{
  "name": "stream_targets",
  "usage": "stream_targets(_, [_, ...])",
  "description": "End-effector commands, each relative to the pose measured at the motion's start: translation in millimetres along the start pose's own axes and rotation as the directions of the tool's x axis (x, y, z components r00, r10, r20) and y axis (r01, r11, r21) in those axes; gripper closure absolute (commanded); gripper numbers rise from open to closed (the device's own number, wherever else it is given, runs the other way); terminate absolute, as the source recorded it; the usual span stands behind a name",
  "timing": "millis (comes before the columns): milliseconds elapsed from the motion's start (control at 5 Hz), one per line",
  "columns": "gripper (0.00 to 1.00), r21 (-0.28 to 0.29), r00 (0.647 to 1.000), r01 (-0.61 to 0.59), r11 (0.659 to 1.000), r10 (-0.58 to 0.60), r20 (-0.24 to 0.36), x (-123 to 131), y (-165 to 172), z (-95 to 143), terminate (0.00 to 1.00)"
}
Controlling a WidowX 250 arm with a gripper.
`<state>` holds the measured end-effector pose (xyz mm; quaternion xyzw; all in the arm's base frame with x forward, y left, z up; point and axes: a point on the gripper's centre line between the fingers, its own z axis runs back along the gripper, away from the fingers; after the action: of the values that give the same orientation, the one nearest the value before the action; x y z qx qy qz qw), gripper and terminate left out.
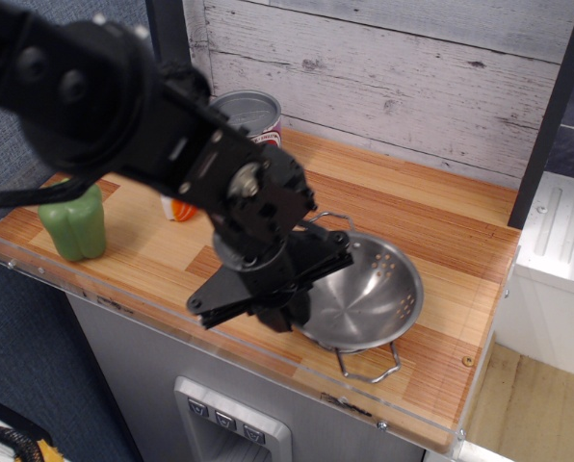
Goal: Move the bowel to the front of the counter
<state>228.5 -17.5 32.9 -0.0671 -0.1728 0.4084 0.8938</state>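
At the far left of the frame, a green bell pepper (73, 222) stands upright on the counter (431, 241), close to its left edge. The counter is a light wooden top of striped planks with a clear plastic lip, and it runs across the middle of the frame on a grey cabinet (162, 385). My arm (85, 106), black and bulky, enters from the upper left and crosses in front of the pepper's top, hiding part of it. Just right of the pepper, a small orange and white object (178, 207) shows only as a sliver beneath my arm; I cannot tell what it is. Behind it, toward the upper centre, a can with a silver top (248, 108) stands near the whitewashed plank wall (412, 67), its lower half covered by my wrist.

In the centre of the frame, my gripper (268, 303) sits at the left rim of the bowel (364, 298). The black housing hides the fingertips, so I cannot tell whether they are spread or pinching the rim. The bowel, a shiny steel colander with small holes, rests in the lower centre right, near the counter's front edge. One wire loop handle points toward the front edge, and the other shows behind my gripper. To its right the wood lies bare up to the right edge, and a dark vertical post (557, 96) stands at the upper right.
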Motion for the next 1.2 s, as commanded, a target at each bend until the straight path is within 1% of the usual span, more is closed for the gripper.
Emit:
stream_targets(0, [1.00, -0.038, 0.999, -0.009, 0.999, 0.007, -0.034, 6.5, 11.4, 8.5, 0.00])
stream_targets(200, [0.00, 0.013, 0.999, 0.005, 1.000, -0.004, -0.034, 7.4, 10.3, 11.4, 0.00])
stream_targets(400, [0.00, 0.071, 0.998, 0.012, 0.997, -0.008, -0.059, 11.8, 8.2, 19.7, 0.00])
stream_targets(800, [0.00, 0.145, 0.995, 0.087, 0.986, -0.079, -0.054, 23.2, -7.1, 34.0, 0.00])
stream_targets(1000, [0.00, 0.202, 0.989, 0.148, 0.968, -0.140, -0.055, 31.2, -16.7, 42.4, 0.00])
